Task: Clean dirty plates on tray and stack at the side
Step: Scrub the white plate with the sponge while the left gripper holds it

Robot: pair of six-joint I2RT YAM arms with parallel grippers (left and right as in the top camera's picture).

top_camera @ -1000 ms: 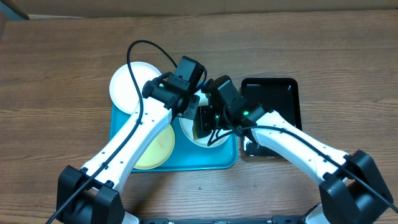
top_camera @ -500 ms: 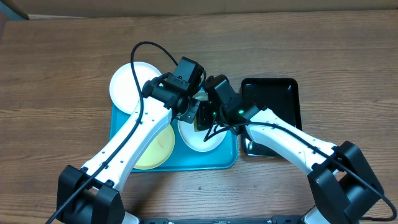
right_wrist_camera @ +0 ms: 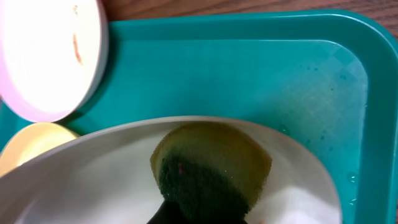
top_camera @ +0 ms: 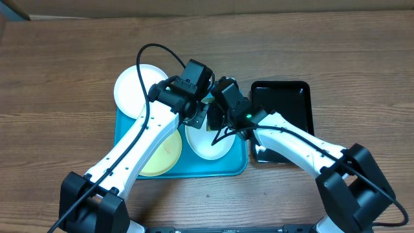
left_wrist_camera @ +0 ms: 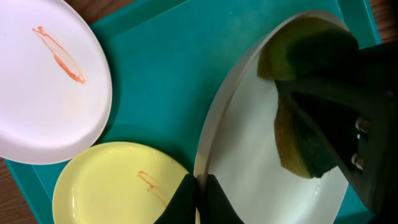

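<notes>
Overhead, left tool (left_wrist_camera: pixel 200 185) pinching white plate (left_wrist_camera: pixel 249 155), right tool (top_camera: pixel 215 122) gripping sponge (right_wrist_camera: pixel 211 168) (black tray (top_camera: pixel 291 97) beside)

Plates (top_camera: pixel 132 87): three (two white, one yellow). Cyan tray (top_camera: pixel 194 167): one. Black tray (top_camera: pixel 291 107): one. Sponge (right_wrist_camera: pixel 211 165): one. Arms (top_camera: pixel 142 139): two.

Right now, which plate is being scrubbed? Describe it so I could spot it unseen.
Find the light-blue tray on the wooden table; the plate sits in its right half, beside the black tray. Unlike the yellow plate and the other white plate, both smeared orange, this white one has a yellow-green sponge on it and its rim pinched by the left hand.
</notes>
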